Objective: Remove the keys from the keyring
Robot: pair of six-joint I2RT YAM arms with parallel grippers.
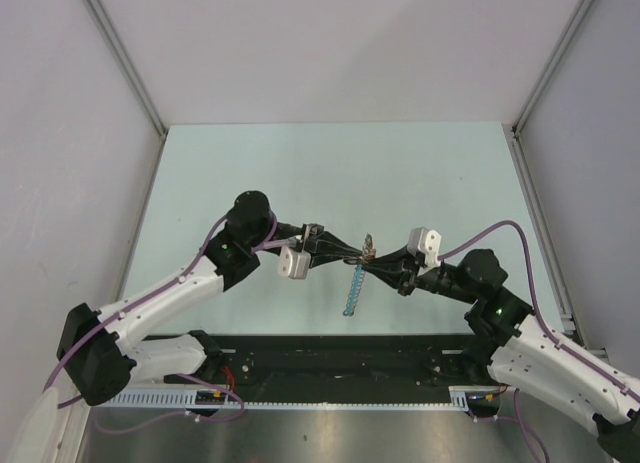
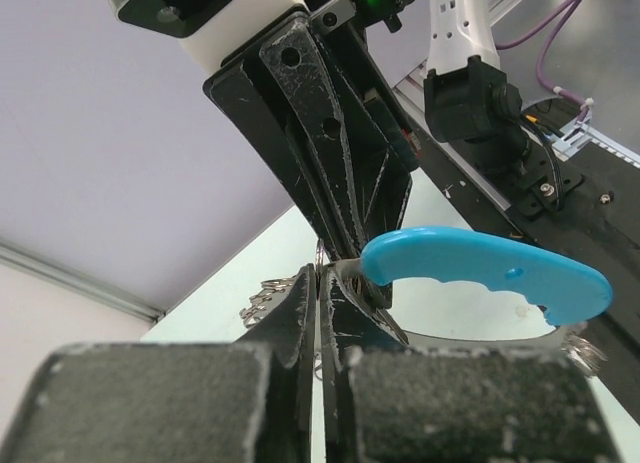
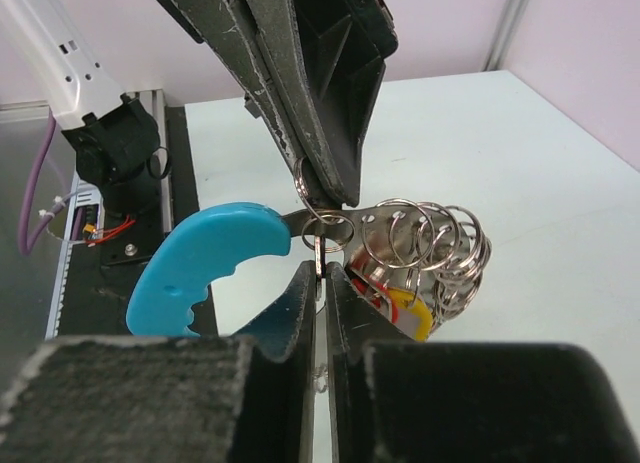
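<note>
Above the table's middle, both grippers meet at the keys (image 1: 370, 245), a small silvery cluster. My left gripper (image 1: 352, 251) is shut on the thin wire keyring (image 3: 306, 188). In the left wrist view its tips (image 2: 322, 275) pinch that ring (image 2: 319, 253). My right gripper (image 3: 320, 271) comes from the opposite side, shut on a thin flat key (image 3: 318, 251) seen edge-on that hangs from the ring. Several split rings and keys (image 3: 430, 245) bunch to its right, with a yellow and red tag (image 3: 415, 315). The bright blue handle (image 3: 200, 265) (image 2: 480, 268) hangs below (image 1: 351, 288).
The pale green table (image 1: 330, 173) is walled on three sides, with metal frame posts at the back corners. A black mat (image 1: 330, 358) lies along the near edge between the arm bases. The right arm's base (image 2: 470, 93) and the left arm's base (image 3: 110, 143) show in the wrist views.
</note>
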